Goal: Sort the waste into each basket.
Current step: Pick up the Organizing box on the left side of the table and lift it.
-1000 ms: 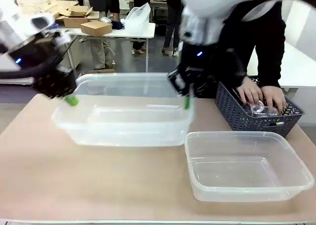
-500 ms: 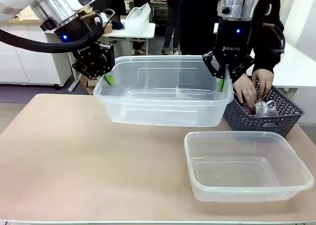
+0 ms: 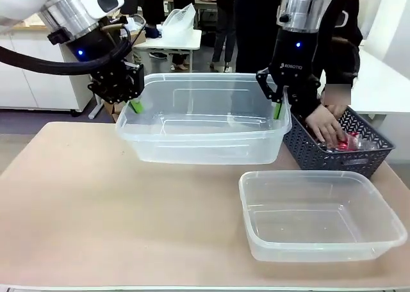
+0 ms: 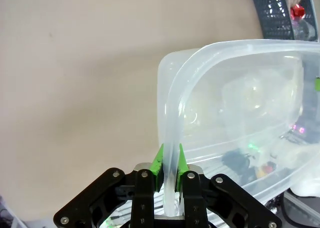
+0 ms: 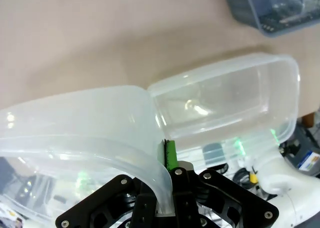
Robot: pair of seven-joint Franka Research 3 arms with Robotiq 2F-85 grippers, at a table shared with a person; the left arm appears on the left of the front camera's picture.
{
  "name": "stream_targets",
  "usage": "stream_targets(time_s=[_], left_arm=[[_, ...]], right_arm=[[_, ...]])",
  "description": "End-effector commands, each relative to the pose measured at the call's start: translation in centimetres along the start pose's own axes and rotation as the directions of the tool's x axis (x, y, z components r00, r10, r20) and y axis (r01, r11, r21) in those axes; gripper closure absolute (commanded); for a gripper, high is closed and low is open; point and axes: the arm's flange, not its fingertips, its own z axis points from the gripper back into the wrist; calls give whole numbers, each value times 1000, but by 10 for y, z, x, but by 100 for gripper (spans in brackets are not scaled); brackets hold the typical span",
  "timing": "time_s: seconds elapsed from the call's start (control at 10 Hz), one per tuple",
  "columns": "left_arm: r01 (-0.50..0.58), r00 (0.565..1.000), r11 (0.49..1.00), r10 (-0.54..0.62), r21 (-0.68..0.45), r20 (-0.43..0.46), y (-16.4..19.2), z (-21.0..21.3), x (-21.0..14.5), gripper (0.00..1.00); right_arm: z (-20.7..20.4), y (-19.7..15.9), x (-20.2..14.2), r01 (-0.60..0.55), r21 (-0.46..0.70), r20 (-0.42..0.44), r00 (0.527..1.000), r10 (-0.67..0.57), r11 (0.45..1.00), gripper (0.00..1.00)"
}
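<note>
**Clear tub, gripped at both ends**

Front: lifted tub (image 3: 205,122), mouth up, long axis left to right, above the counter (image 3: 96,202). The left end effector (image 3: 135,104) and right end effector (image 3: 277,108) clamp its short-end rims.
Left wrist: green pads (image 4: 159,160) pinch the rim.
Right wrist: same pinch; second tub (image 5: 225,103) lies beyond.

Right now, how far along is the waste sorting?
Done: nothing; the nearer clear rectangular plastic tub is empty. In hand: the left gripper and right gripper clamp the rim of the second clear tub. Left: the waste lies in the dark lattice basket under the person's hand.
</note>
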Motion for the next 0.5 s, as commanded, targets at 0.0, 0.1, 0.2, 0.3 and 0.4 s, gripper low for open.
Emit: stream_targets(time_s=[0.0, 0.1, 0.2, 0.3, 0.4], left_arm=[[-38, 999, 999, 38, 8, -10, 2, 4, -8, 92], [-65, 998, 998, 65, -13, -13, 6, 4, -7, 92], [-96, 995, 995, 96, -42, -3, 8, 5, -6, 92], [-125, 992, 991, 125, -53, -5, 10, 4, -1, 92], [-147, 988, 988, 144, -44, -56, 12, -4, 4, 92]], right_arm=[[-9, -30, 45, -89, -57, -16, 996, 88, 994, 97], [-12, -39, 60, -169, -132, -35, 986, 166, 977, 97], [-16, -45, 71, -190, -141, -56, 981, 184, 972, 97], [-18, -48, 79, -196, -86, -59, 980, 191, 977, 97], [-22, -47, 79, -228, -50, -76, 972, 224, 972, 97]])
